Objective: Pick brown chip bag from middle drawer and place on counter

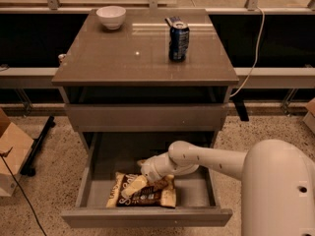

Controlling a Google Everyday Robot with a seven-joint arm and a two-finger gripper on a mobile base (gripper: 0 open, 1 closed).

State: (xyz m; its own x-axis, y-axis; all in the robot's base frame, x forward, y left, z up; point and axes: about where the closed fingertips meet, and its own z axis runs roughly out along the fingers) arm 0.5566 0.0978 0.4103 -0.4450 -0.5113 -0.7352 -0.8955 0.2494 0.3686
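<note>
The brown chip bag point(147, 196) lies flat on the floor of the open middle drawer point(147, 217), near its front and left of centre. My gripper point(139, 183) reaches down into the drawer from the right and sits on top of the bag's upper middle, covering part of it. The white arm point(211, 160) crosses the drawer's right side. The counter point(123, 53) is the glossy grey-brown top of the cabinet, above the drawers.
A dark blue soda can point(178, 41) stands on the counter right of centre, nearer the front, and a white bowl point(111, 16) at the left rear. The upper drawer front point(147, 116) is closed. A cardboard box point(12, 151) sits on the floor at left.
</note>
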